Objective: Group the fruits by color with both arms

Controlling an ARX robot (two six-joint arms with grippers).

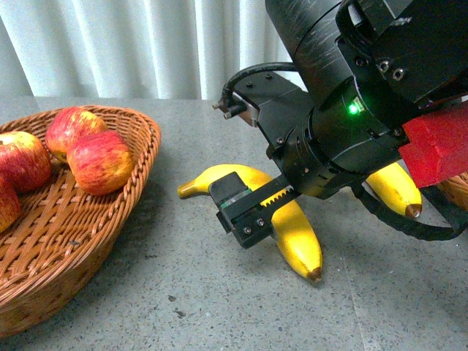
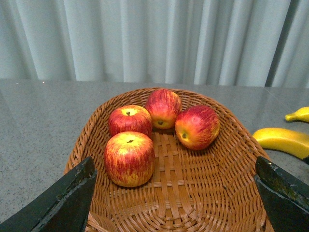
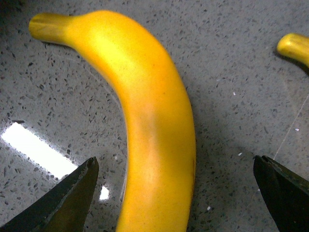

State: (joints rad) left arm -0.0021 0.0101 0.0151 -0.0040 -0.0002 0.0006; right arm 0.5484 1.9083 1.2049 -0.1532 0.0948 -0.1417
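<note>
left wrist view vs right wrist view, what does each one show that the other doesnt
Only the left wrist view shows the wicker basket holding four apples, with the curtain behind. Only the right wrist view shows a banana up close, lying between the spread fingers of the right gripper. Both show the grey speckled table, a second banana also lying on it, and an open gripper. The left gripper faces the basket and holds nothing.

Pale pleated curtain point(image 1: 110, 44) behind grey speckled, perhaps stone, tabletop point(image 1: 183, 292).
</note>
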